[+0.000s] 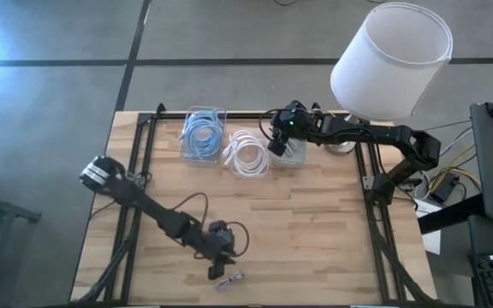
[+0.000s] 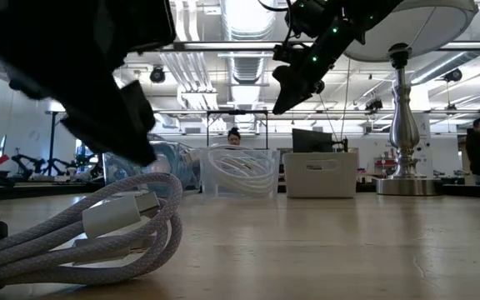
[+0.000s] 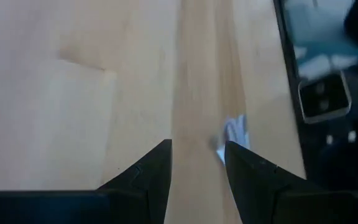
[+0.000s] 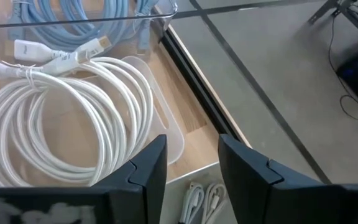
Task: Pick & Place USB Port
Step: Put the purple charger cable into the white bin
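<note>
A small coiled USB cable [image 1: 231, 278], pale braided with a white plug, lies flat on the wooden table near its near edge; it fills the near left of the low view [image 2: 90, 237]. My left gripper [image 1: 218, 263] hangs open just above the table. The coil [image 3: 234, 132] shows just past one fingertip, outside the gap [image 3: 197, 146]. My right gripper [image 1: 279, 147] is open and empty, raised over the bins at the far edge [image 2: 283, 100]. Through its fingers [image 4: 192, 140] I see small bundled cables in the white bin.
Three bins stand in a row at the far edge: one with blue cables [image 1: 204, 135], one with white cable [image 1: 246, 154], and a white one [image 2: 320, 174] below my right gripper. A lamp with a white shade [image 1: 392, 60] stands at the far right corner. People sit in the room behind.
</note>
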Tool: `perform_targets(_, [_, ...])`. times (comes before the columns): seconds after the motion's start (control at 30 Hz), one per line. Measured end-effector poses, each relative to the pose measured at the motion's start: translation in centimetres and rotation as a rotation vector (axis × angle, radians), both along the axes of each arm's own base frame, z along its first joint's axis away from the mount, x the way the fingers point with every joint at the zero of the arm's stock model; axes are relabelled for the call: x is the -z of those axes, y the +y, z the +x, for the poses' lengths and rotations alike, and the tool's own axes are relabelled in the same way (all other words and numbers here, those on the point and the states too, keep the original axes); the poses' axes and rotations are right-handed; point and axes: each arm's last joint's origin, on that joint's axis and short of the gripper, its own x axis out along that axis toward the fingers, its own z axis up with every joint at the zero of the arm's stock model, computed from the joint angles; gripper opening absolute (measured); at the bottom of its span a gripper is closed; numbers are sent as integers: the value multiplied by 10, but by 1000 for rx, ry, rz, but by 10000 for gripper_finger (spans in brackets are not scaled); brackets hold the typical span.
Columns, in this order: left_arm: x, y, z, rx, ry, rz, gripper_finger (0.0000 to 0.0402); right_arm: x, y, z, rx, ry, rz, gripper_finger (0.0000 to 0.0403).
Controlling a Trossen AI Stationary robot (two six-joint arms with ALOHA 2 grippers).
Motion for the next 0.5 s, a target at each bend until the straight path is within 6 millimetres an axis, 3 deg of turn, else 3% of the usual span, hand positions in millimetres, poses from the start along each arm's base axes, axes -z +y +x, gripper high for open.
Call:
perform_targets(0.33, [33,-21,2,180,37,-21,151,2,0,1,-25,28,-21,143])
perform_targets(0.5, [35,-37,-4,179,63,-81,151,2,-1,1,-33,33,-30,137])
